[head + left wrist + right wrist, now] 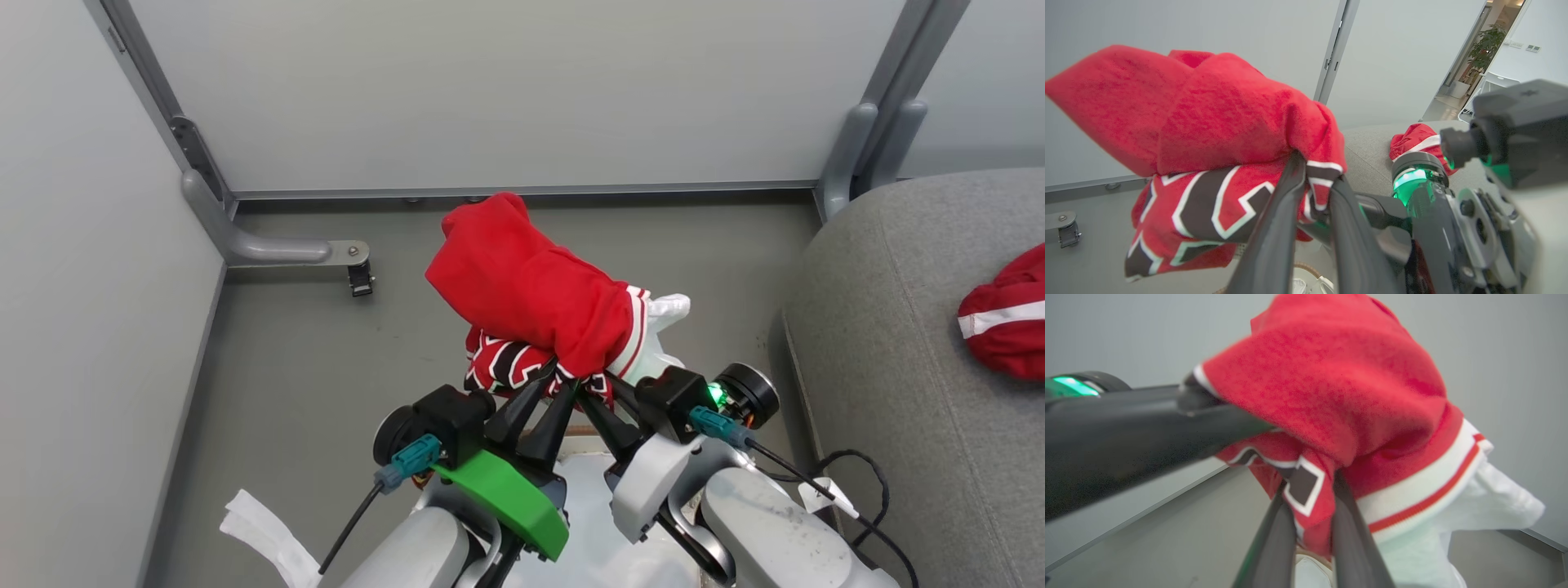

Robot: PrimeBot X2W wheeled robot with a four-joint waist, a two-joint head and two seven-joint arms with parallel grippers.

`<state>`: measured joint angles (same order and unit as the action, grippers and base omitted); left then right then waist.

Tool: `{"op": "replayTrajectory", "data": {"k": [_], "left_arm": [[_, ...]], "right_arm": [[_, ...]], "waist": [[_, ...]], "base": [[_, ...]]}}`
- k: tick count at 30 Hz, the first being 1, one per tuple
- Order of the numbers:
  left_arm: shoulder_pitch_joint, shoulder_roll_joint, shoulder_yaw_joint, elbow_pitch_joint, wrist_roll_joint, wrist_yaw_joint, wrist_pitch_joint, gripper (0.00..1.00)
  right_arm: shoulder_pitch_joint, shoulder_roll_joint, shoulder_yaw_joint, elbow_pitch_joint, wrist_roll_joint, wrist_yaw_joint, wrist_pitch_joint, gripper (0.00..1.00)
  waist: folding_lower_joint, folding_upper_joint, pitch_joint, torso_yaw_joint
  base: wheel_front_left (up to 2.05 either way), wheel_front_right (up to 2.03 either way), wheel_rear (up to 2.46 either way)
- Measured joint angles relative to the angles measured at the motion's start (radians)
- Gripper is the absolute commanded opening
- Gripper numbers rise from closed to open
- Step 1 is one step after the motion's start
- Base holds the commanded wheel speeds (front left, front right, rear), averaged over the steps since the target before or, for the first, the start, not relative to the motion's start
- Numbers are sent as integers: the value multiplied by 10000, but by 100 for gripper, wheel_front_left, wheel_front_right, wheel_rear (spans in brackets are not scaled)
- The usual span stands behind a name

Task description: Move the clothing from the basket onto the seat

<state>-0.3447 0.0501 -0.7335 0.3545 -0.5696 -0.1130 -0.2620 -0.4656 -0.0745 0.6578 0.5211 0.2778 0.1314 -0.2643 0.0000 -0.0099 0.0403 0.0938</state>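
Holding clothing (pixel 531 286) aloft | left claw (pixel 563 377) clamped on it | right claw (pixel 598 390) clamped too | seat (pixel 898 367) edge apart rightward

Bright, even, diffuse light with faint, soft shadows. The head view is sharp all round the clothing (pixel 531 286). In the right wrist view the clothing is blurred, and the right gripper (pixel 1310 482) under it out of focus. A green lamp (pixel 717 394) glows just right of the clothing

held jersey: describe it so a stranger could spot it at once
Left of the grey seat, the left tool and right tool meet. The jersey bunched at their tips is red with black-and-white lettering; the other red garment lies on the seat.
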Motion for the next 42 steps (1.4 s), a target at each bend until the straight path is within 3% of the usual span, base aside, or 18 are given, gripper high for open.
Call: {"op": "replayTrajectory", "data": {"k": [1, 2, 10, 30, 37, 42], "left_arm": [[2, 4, 92, -40, 46, 0, 2, 87], [9, 4, 150, -56, 96, -2, -2, 100], [47, 0, 650, 17, 734, -25, -21, 100], [-153, -27, 955, 481, 1392, -148, -19, 100], [-382, -31, 840, 744, 1482, -159, -19, 100], [-709, -29, 731, 872, 1553, -159, -19, 100]], "right_arm": [[78, -15, -96, -27, 44, 0, 0, 0], [150, -42, -194, -48, 50, 0, 2, 0], [817, -376, -750, -320, 155, 0, 2, 0], [1832, -1404, -2499, -1381, 249, 0, 4, 0], [371, -2201, -3850, -2169, 234, 0, 12, 0], [-1209, -3120, -4654, -1860, 140, 0, 12, 0]], "waist": [[0, 0, 8, -74], [0, 0, 17, -162], [0, 0, 133, -1322], [0, 0, 898, -5593], [0, 0, 1517, -6026], [0, 0, 2082, -5912]], "base": [[0, 0, 0], [0, 0, 0], [0, 0, 0], [0, 0, 0], [0, 0, 0], [0, 0, 0]]}}
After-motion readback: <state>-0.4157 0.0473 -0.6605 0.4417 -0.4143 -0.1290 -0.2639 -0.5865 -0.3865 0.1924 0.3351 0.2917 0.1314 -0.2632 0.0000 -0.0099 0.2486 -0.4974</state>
